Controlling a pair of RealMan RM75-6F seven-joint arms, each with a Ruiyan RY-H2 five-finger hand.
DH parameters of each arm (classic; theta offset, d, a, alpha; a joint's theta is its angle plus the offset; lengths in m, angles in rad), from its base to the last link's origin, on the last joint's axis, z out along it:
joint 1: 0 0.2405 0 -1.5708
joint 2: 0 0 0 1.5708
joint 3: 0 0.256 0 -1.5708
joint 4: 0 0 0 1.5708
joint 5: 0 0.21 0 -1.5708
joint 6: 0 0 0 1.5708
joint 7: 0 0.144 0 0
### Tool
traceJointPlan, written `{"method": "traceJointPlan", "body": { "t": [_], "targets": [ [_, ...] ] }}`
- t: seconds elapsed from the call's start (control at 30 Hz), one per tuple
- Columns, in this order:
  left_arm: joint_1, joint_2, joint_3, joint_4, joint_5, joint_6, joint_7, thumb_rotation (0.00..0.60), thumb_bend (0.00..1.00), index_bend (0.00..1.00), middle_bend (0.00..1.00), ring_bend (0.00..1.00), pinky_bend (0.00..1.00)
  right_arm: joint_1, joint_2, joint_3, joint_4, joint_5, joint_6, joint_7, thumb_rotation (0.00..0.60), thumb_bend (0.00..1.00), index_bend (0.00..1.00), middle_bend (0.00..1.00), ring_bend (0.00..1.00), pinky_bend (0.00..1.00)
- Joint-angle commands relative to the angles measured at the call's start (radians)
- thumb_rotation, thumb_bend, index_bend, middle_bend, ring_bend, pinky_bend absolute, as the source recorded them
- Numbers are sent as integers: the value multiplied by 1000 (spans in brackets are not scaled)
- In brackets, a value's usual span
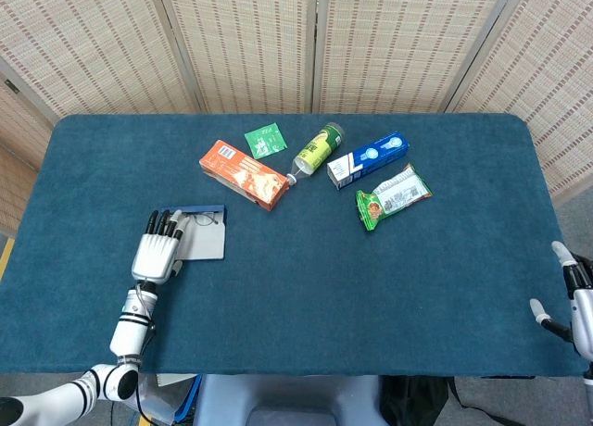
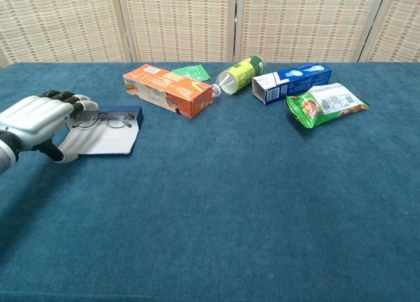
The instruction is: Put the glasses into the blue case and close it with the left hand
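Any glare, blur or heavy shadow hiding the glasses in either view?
Head view: even light, sharp, but the glasses are tiny against the case. Chest view: frames clear, no glare; the left hand casts a soft shadow on the case lining.

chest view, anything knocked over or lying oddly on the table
The green bottle lies on its side, cap end against the orange box. The blue carton also lies flat, its near end flap open. Nothing looks spilled.

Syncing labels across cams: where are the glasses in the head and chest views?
Head view: glasses left of centre, on the open blue case.
Chest view: glasses far left, beside the left robot hand.
Shared landmark: orange box, up and right of them.
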Motion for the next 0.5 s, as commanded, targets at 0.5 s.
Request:
{"method": "traceJointPlan", "body": {
  "t": [0.5],
  "targets": [
    [-54,-61,-71,112,19,13,-104,600,227,249,1,0,0,-11,0,0,5,4,12,7,600,251,49,169,143,232]
  ]
}}
